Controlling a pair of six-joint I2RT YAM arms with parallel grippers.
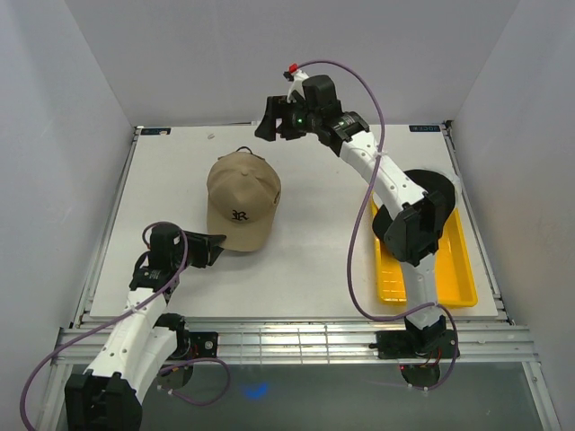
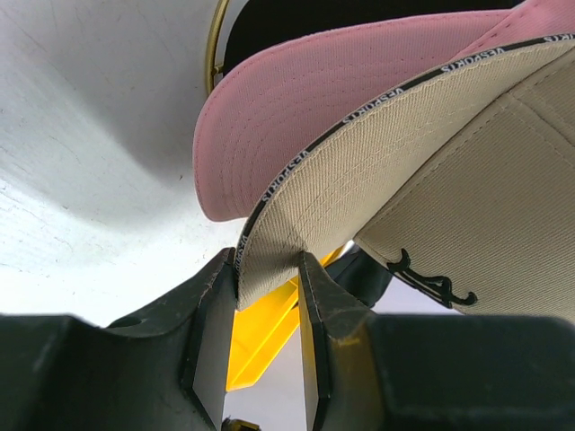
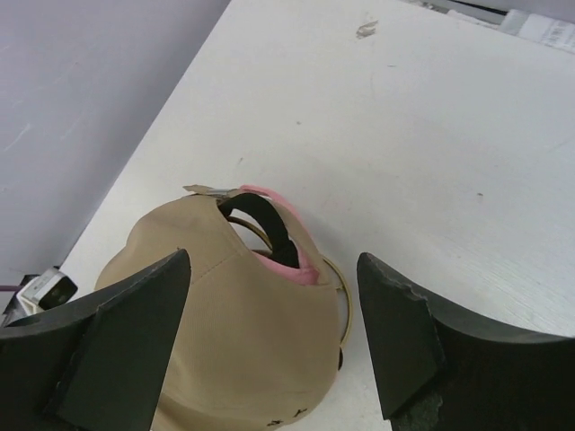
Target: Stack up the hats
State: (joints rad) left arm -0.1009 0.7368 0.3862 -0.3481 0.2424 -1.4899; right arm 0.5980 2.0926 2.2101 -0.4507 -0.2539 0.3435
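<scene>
In the middle of the table, pinching the tan cap by its brim with the left gripper, likely to steady it on the pink cap, right gripper wide open, empty.

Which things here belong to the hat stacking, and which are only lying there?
Belong to the job: tan cap, pink cap beneath it, black cap on the yellow tray.
Only lying about: yellow tray, small scrap near the far edge.
</scene>
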